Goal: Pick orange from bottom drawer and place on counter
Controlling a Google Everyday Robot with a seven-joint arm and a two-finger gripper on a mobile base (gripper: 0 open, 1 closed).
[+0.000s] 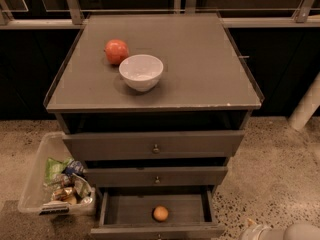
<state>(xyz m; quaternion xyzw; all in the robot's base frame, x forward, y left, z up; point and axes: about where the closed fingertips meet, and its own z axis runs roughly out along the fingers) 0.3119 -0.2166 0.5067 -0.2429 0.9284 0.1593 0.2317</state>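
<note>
Looks down on the square grey desk (200, 74) with its thin raised rim, carrying a white bowl (141, 71) left of middle and a red-orange fruit (116, 51) just behind it to the left. Finds the bottom drawer (130, 211) pulled open beneath the two upper drawers (155, 145), with the orange (160, 213) lying alone on its floor near the middle. Catches the pale claw (260, 232) at the lower right corner over the speckled floor (280, 174), right of the open drawer and apart from the orange, and a clear bin (37, 176) of wrappers on the floor to the left.
</note>
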